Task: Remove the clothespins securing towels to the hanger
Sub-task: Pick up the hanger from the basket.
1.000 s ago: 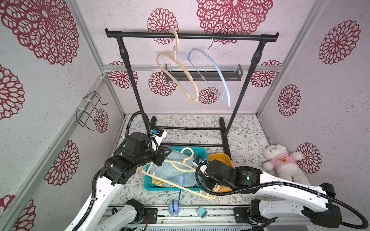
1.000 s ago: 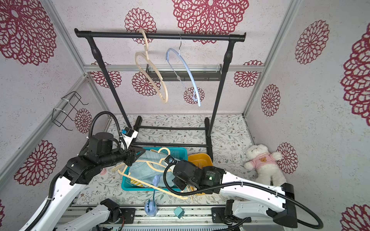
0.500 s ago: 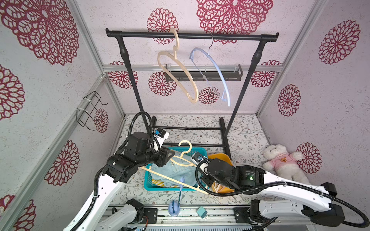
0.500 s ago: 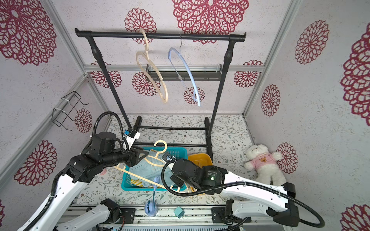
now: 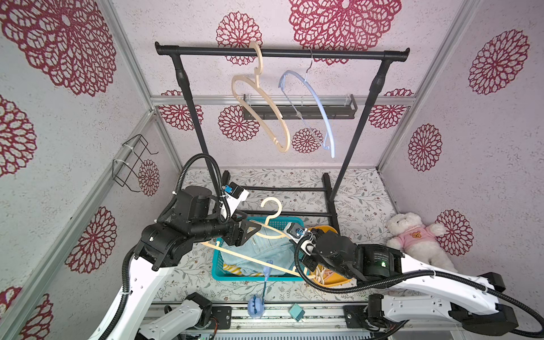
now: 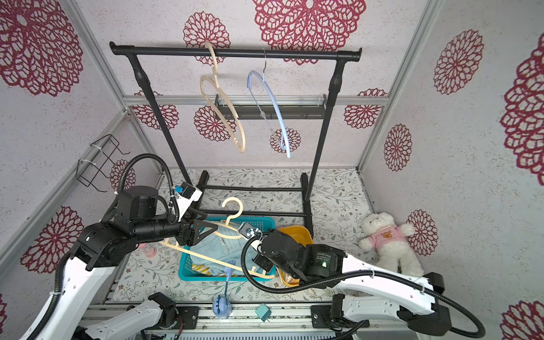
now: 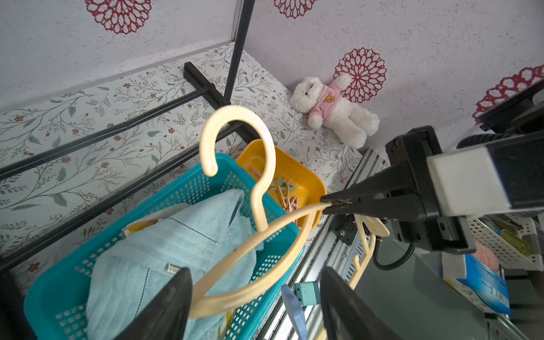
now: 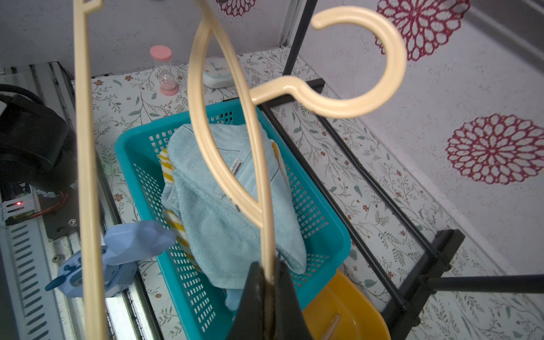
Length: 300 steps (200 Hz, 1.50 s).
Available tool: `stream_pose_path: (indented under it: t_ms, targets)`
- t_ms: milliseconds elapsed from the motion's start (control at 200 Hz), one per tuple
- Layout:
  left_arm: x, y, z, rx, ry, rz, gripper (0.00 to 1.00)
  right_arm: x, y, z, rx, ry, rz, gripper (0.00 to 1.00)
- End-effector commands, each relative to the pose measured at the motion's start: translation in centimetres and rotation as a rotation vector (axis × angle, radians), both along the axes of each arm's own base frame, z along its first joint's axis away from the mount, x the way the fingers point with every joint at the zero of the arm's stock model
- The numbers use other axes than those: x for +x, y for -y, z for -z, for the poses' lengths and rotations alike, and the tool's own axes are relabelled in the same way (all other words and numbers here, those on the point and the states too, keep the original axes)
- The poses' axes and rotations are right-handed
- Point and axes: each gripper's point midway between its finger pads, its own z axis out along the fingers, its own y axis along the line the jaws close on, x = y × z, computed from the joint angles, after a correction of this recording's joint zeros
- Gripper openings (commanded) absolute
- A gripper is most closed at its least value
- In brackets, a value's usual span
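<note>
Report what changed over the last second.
The hanger rose above the towels in the basket, its hook swinging upright, with the right gripper still shut on it. The left gripper opened, its jaws now wide around the hanger's arm. Towels and basket stayed put.

A white teddy bear (image 5: 412, 232) in pink lies against the wall, well apart from the teal basket (image 5: 235, 276) beside a yellow tub (image 7: 312, 182)

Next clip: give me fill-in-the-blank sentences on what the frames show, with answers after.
The ____ gripper is shut on the unhung beige hanger. The left gripper stands ____. The towels lie in the teal ____. The rack's rail carries ____ hangers.
Answers: right, open, basket, two.
</note>
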Motion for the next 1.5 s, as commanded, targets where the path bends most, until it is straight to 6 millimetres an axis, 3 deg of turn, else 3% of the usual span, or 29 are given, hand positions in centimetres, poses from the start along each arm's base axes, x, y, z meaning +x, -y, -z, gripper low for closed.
stream_pose_path:
  t_ms: [0,165,370,510,595,731,1001,1176,1201,1236,1306,1356,1496]
  targets:
    - [-0.8,0.7,1.3,0.039,-0.075,0.081,0.71,0.0,-0.4,-4.1,0.066,0.162,-0.032,0.00]
    - [-0.1,1.1,0.8,0.056,-0.076,0.108,0.71,-0.1,-1.2,-5.0,-0.011,0.304,-0.038,0.00]
    - [-1.3,2.3,0.4,0.003,-0.156,0.204,0.68,0.0,-1.5,-5.8,-0.036,0.400,-0.029,0.00]
    - [-2.3,2.7,0.1,-0.037,-0.190,0.244,0.61,0.3,-1.2,-6.3,-0.031,0.432,-0.010,0.00]
    - [-2.5,2.8,0.1,-0.055,-0.201,0.245,0.46,0.4,-1.1,-6.8,-0.020,0.447,-0.002,0.00]
    - [-2.2,3.0,-0.1,-0.074,-0.188,0.232,0.00,0.4,-1.2,-7.4,-0.013,0.456,-0.002,0.00]
    - [-0.9,2.4,-0.4,-0.089,-0.084,0.151,0.00,0.6,-1.1,-7.4,-0.008,0.440,0.017,0.00]
    - [-1.2,2.3,1.0,-0.060,-0.129,0.160,0.00,0.3,-0.7,-8.3,0.036,0.443,0.008,0.00]
    - [-1.1,2.3,1.3,-0.049,-0.144,0.159,0.13,0.2,-0.7,-8.3,0.034,0.443,0.004,0.00]
    - [-1.0,2.2,1.6,-0.033,-0.163,0.150,0.41,0.2,-0.7,-8.2,0.027,0.446,0.001,0.00]
    - [-0.4,1.6,2.4,0.020,-0.181,0.108,0.63,0.0,-1.0,-8.1,0.020,0.444,-0.016,0.00]
    - [0.1,0.9,2.7,0.067,-0.175,0.070,0.68,0.1,-1.0,-8.1,0.015,0.445,-0.014,0.00]
    - [0.3,-0.7,2.4,0.084,-0.135,0.029,0.69,-0.2,-0.7,-8.0,0.031,0.427,-0.026,0.00]
